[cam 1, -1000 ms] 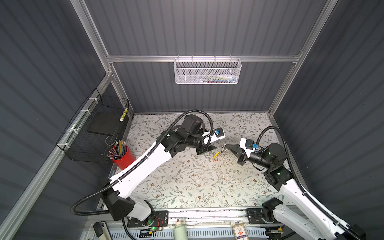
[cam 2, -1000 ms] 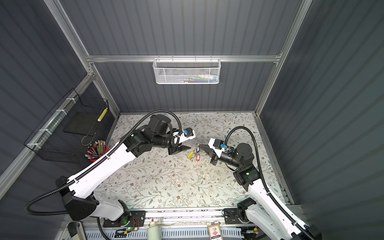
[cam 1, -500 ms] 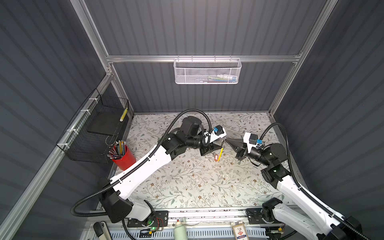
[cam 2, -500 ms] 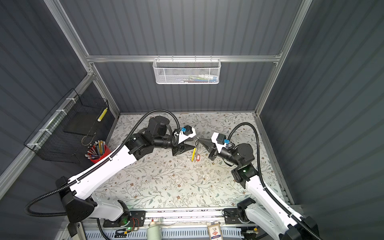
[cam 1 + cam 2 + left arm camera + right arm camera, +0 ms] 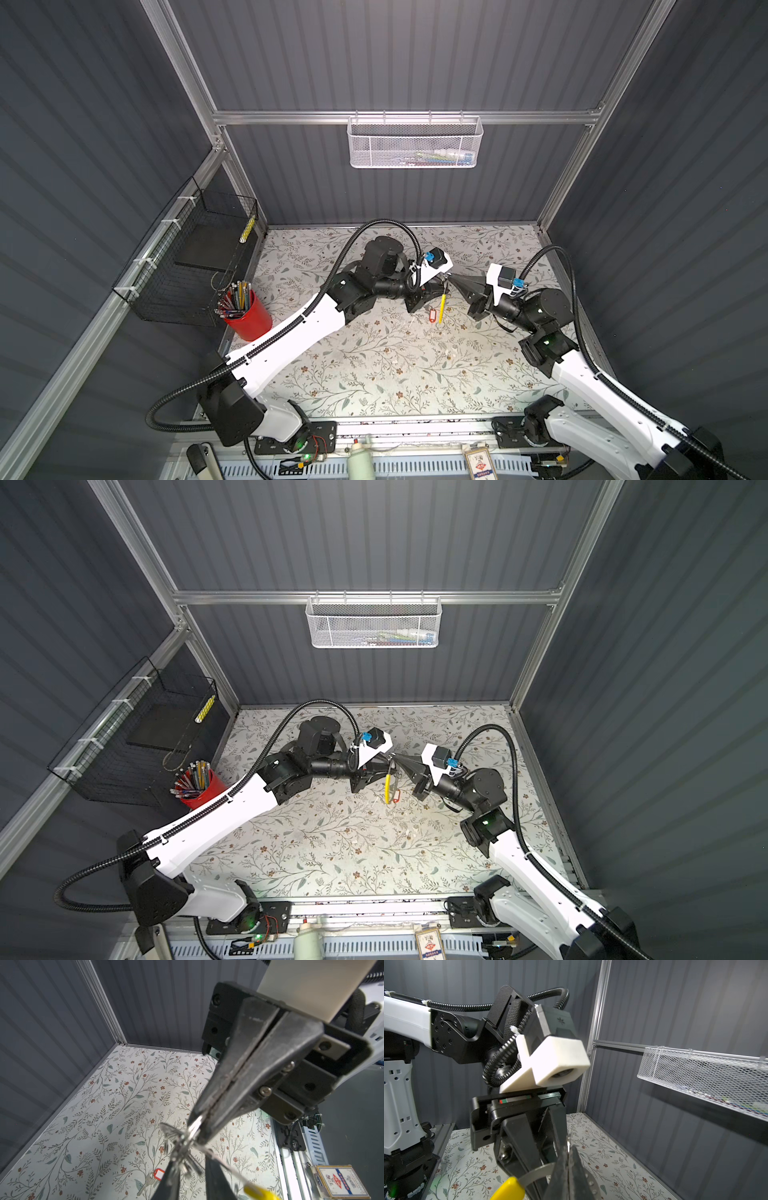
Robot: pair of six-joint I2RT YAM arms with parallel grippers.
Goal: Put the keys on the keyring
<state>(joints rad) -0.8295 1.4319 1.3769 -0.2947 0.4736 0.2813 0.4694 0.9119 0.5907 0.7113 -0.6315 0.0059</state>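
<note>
Mid-frame in both top views, my right hand (image 5: 451,278) pinches the keyring (image 5: 442,306), which hangs below its tip. My left hand (image 5: 441,285), narrow, meets it there; I cannot tell if it grips.

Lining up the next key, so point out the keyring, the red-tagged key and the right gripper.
keyring (image 5: 508,1189): right wrist view, on its yellow segment.
red-tagged key (image 5: 159,1174): left wrist view, on its tag.
right gripper (image 5: 452,279): in a top view, between its fingertips.

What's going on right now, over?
Right pincer shut on keyring, midair. Left pincer at it, grip unclear. Red-tagged key lying on table. Nothing blocking.
</note>
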